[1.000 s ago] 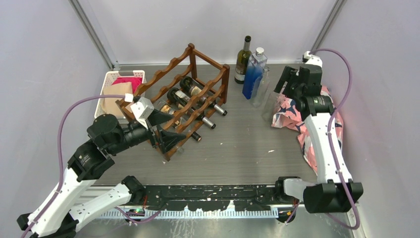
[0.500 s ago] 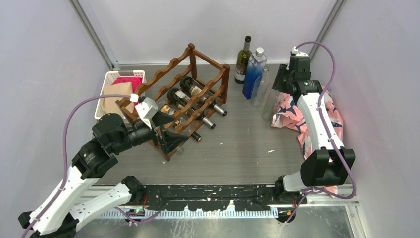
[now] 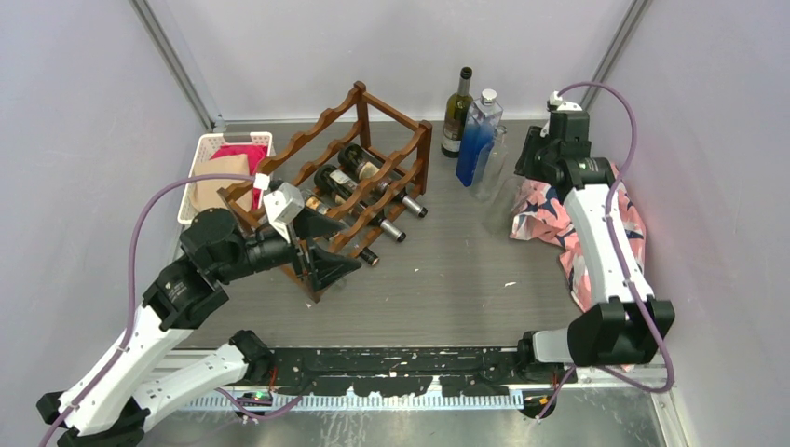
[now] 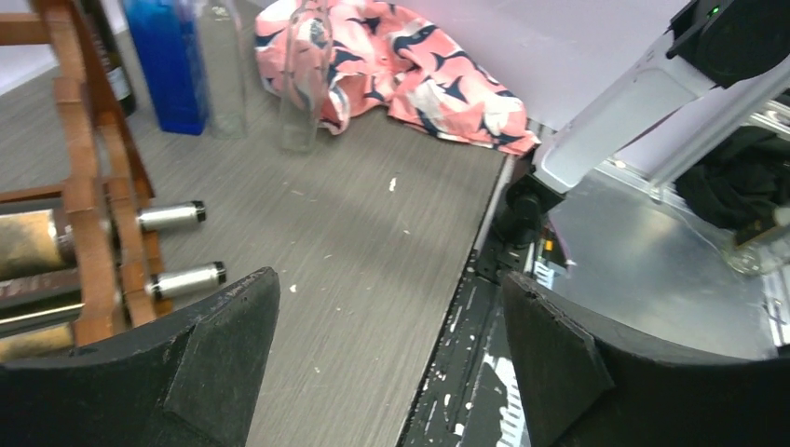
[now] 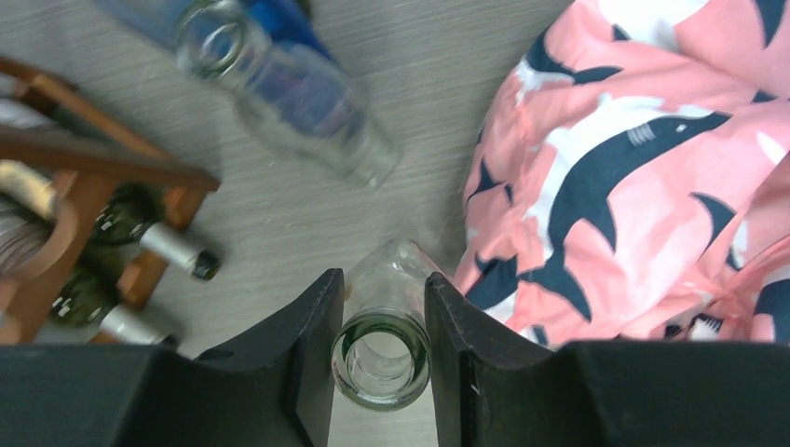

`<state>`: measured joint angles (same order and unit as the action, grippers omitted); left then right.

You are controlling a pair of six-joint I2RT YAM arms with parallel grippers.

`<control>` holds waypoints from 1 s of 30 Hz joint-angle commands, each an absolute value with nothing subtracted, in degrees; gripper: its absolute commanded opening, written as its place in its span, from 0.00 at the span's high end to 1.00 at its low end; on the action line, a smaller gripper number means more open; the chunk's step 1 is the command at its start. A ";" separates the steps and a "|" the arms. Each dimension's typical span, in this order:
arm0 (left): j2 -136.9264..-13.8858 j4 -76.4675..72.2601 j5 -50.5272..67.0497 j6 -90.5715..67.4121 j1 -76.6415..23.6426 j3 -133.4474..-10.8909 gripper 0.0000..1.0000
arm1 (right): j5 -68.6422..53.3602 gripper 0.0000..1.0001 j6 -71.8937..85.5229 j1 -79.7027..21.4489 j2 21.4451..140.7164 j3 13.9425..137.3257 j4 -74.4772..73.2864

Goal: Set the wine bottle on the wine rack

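Closing since a second ago, the right pincer (image 5: 382, 279) is gripping the neck of the clear wine bottle (image 5: 382, 368), standing upright between its jaws. The wine rack (image 3: 391, 109) is sitting well off to its left, nearer the open, empty left pincer (image 4: 391, 317).

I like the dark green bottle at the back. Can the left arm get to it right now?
Probably not easily. The wine rack, with bottle necks sticking out, lies partly between the left arm's open fingers and the dark green bottle, which stands far back beside the blue bottle.
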<state>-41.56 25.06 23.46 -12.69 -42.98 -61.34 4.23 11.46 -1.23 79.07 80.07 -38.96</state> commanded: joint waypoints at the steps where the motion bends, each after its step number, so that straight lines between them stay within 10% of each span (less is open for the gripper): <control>1: -42.71 18.29 30.92 -15.10 -42.84 -60.91 0.13 | -7.57 0.99 14.85 -1.86 68.43 79.26 -38.48; 19: -51.35 2.71 6.11 8.18 -79.22 -49.95 0.13 | -38.02 0.99 26.82 -3.73 50.64 60.75 -33.53; 30: -54.58 -13.88 -11.38 -4.53 -80.60 -39.04 0.14 | -45.36 0.99 27.98 -5.14 45.86 48.38 -28.46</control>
